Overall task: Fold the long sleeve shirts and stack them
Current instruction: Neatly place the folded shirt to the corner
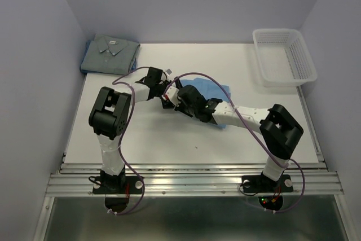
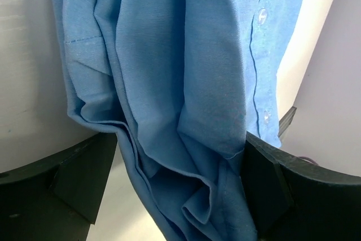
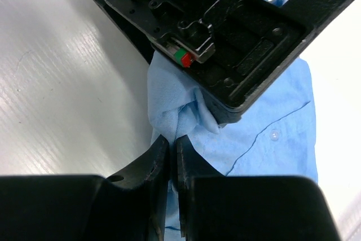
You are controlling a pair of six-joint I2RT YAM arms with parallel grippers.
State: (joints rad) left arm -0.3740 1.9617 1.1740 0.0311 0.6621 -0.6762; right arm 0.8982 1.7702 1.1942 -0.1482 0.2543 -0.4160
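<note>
The sky-blue shirt (image 1: 221,91) lies rumpled near the middle of the white table (image 1: 169,145), a little toward 2 o'clock from centre, and both arms reach over it so that much of it is hidden in the top view. The left gripper (image 1: 167,90) comes in from 9 o'clock and the right gripper (image 1: 170,100) from 4 o'clock. Their tips meet just beside each other at the shirt's 9 o'clock edge.

In the left wrist view the black fingers (image 2: 84,179) stand well apart, with a thick bunch of folded blue cloth filling the gap and touching both, but this pincer is wide open and not grasping the shirt. The button placket runs up toward 1 o'clock with two clear buttons (image 2: 262,15) showing.

In the right wrist view the right pincer is clenched to a thin slit at the cloth's edge, with a sliver of blue showing in the slit. Just beyond it at 12 o'clock the left gripper's body sits over a raised peak of cloth.

The grey-blue shirt (image 1: 110,53) lies folded flat at the table's 10 o'clock corner, collar up, with a small white label at the neck, well apart from the arms. A white mesh basket (image 1: 285,56) sits at the 2 o'clock corner
</note>
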